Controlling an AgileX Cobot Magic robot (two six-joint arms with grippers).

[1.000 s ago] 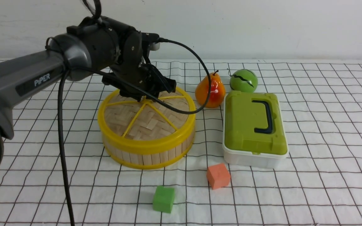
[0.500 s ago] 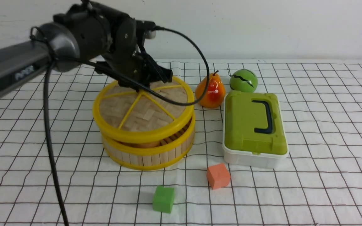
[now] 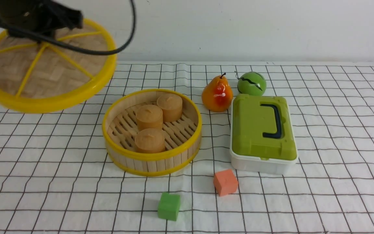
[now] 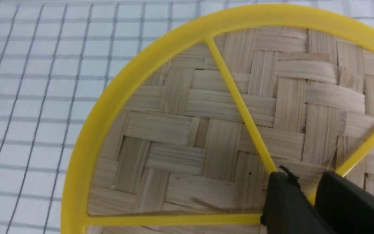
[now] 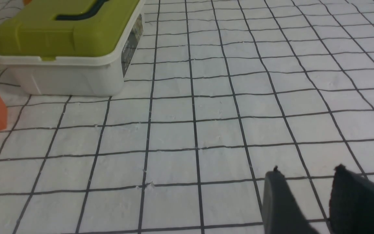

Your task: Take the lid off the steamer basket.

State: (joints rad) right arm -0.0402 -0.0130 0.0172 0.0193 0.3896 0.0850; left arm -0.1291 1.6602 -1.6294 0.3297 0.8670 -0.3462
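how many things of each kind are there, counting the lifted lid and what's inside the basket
lid: 1
steamer basket: 1
round cakes: 3
fruits: 2
cubes: 2
box: 1
total: 10

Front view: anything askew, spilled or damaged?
The round woven-bamboo lid with yellow rim hangs tilted in the air at far left, pinched where the spokes meet by the left gripper. The green ball behind the green-topped box bears a jagged dark line; crack or marking, cannot tell. Nothing spilled.
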